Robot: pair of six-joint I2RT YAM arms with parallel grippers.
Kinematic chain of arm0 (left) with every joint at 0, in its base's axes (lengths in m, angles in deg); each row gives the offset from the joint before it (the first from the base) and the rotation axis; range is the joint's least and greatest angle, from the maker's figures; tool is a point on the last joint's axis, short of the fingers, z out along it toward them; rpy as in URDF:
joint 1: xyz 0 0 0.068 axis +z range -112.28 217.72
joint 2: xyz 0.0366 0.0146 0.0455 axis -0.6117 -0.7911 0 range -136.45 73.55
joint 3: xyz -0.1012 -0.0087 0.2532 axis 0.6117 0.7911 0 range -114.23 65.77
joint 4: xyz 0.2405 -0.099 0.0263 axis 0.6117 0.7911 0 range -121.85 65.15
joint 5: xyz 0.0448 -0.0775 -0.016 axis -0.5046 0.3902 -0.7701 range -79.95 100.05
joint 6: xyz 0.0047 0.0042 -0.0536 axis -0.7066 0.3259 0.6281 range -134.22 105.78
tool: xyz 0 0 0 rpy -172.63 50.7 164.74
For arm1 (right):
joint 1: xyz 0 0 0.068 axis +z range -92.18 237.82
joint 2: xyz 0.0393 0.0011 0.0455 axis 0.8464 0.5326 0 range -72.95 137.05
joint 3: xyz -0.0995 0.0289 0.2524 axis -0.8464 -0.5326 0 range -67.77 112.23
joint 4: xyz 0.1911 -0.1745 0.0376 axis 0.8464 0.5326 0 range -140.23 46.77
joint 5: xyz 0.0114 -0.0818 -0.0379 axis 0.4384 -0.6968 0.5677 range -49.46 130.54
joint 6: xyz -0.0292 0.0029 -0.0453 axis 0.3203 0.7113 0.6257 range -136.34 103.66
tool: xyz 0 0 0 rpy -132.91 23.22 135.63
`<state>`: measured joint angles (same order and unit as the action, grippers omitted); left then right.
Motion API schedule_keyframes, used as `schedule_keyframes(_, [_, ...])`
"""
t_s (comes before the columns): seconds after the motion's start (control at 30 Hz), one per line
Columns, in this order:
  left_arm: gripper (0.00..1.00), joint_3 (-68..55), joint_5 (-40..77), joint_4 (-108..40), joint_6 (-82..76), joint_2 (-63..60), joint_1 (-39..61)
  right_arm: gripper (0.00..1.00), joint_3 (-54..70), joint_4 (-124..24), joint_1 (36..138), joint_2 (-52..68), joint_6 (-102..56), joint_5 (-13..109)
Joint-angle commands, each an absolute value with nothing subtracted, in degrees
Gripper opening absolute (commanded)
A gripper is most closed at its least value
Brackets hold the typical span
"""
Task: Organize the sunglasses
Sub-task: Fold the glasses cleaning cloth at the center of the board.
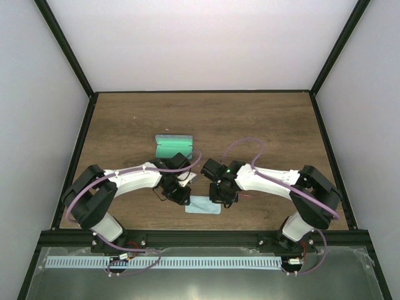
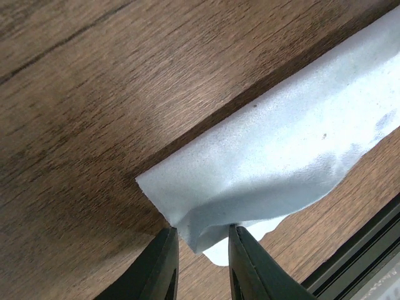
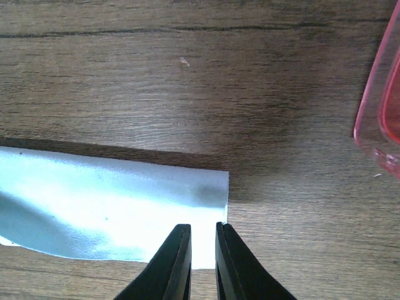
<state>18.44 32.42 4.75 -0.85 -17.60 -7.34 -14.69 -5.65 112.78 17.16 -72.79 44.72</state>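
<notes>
The sunglasses (image 3: 379, 119) show only as a translucent red frame edge at the right border of the right wrist view; from above my right arm hides them. A light blue cloth (image 1: 204, 205) lies folded flat on the table between my two grippers. My left gripper (image 2: 201, 232) sits at the cloth's (image 2: 281, 144) left corner, jaws parted, with a raised fold of cloth between the fingertips. Over the right edge of the cloth (image 3: 106, 206) my right gripper (image 3: 203, 228) hovers, its jaws a narrow gap apart with nothing pinched.
An open case (image 1: 173, 147) with green lining lies behind the left gripper (image 1: 182, 199). The black frame rail (image 1: 206, 236) runs along the near table edge, close in front of the cloth. The right gripper (image 1: 226, 199) is beside the cloth's right end.
</notes>
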Motion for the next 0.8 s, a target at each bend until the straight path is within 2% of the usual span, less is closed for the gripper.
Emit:
schedule_keyframes(0.0, [0.23,18.16,32.05,5.17,-1.0,-15.72,-7.65,0.12,-12.27,-4.75,113.37,15.67,-73.03,43.13])
schedule_keyframes(0.33, [0.24,15.76,34.07,7.81,-0.97,-13.18,-7.63,0.12,-9.15,-4.89,113.36,19.03,-72.03,42.75])
schedule_keyframes(0.6, [0.29,17.77,31.52,7.3,2.53,-14.58,-7.64,0.13,-10.53,-2.67,113.37,17.51,-74.7,41.43])
schedule_keyframes(0.63, [0.34,18.09,30.7,7.22,3.42,-15.05,-7.65,0.17,-11.08,-2.69,113.37,16.97,-75.14,41.53])
schedule_keyframes(0.7, [0.52,18.93,29.9,6.56,5.12,-15.59,-7.59,0.24,-12.77,-3.3,113.36,15.66,-75.71,42.03])
schedule_keyframes(0.77, [0.6,19.5,29.11,5.79,7.07,-15.66,-7.62,0.27,-14.12,-3.88,113.35,14.68,-76.2,42.58])
